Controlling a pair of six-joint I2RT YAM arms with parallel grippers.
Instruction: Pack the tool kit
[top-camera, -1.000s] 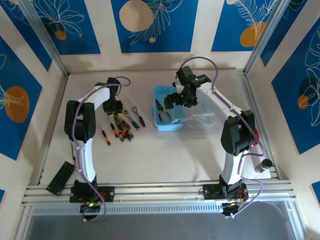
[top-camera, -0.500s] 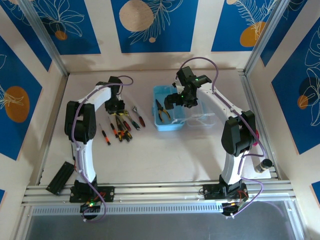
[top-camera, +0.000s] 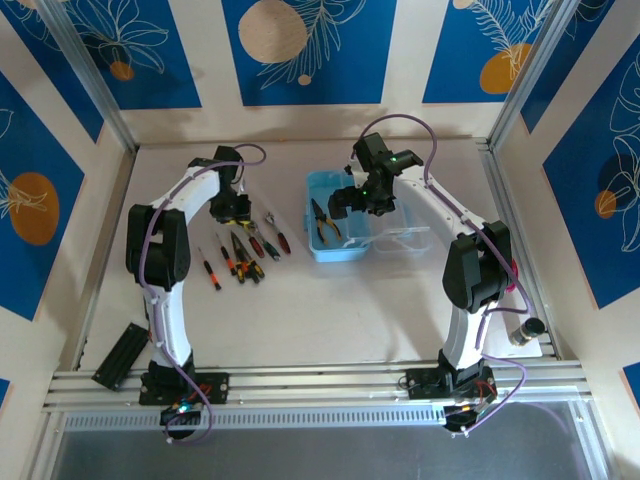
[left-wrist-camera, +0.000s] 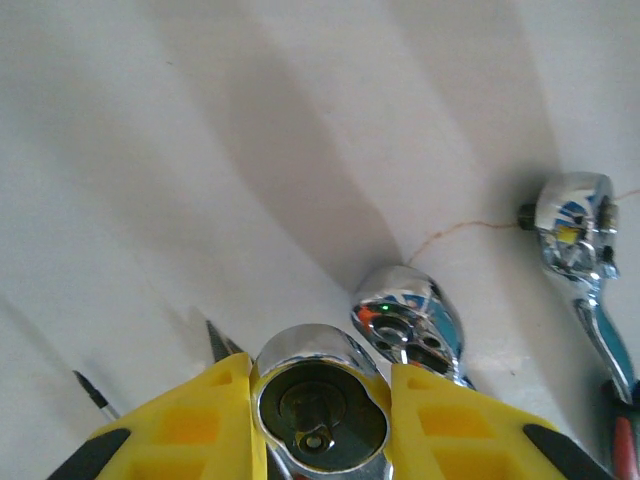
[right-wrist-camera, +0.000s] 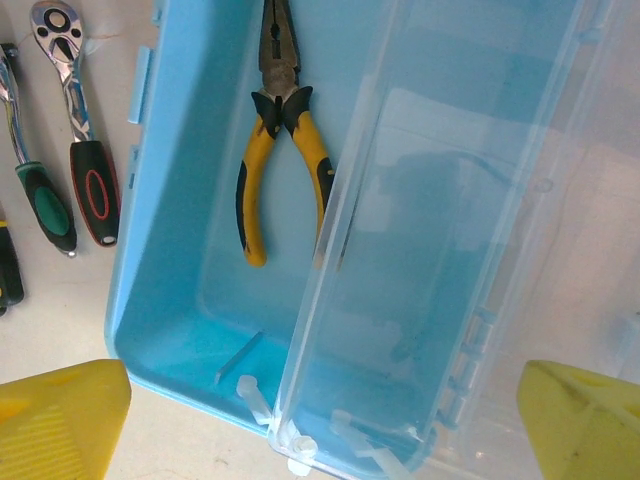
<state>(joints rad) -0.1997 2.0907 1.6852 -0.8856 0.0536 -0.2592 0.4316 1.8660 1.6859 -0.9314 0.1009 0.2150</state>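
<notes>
The tool kit's light-blue case (top-camera: 325, 250) lies open at centre. Its clear lid (top-camera: 405, 240) is folded out to the right. Yellow-handled pliers (right-wrist-camera: 275, 150) lie inside the case (right-wrist-camera: 150, 250), also seen from above as pliers (top-camera: 322, 220). My right gripper (right-wrist-camera: 325, 420) hovers open over the case, nothing between its yellow fingers (right-wrist-camera: 70, 410). My left gripper (left-wrist-camera: 320, 400) is shut on the chrome head of a ratchet wrench (left-wrist-camera: 320, 385), at the back end of a row of small screwdrivers and wrenches (top-camera: 245, 255). Two more ratchet heads (left-wrist-camera: 405, 325) lie just beyond it.
Two ratchets with red and green handles (right-wrist-camera: 92, 190) lie left of the case. A black object (top-camera: 120, 355) sits at the near left edge. A pink round thing (top-camera: 512, 282) and a cylinder (top-camera: 525, 333) are by the right arm's base.
My left gripper has shifted a little toward the back of the table with the ratchet head in it. The right arm has stayed still over the case.
</notes>
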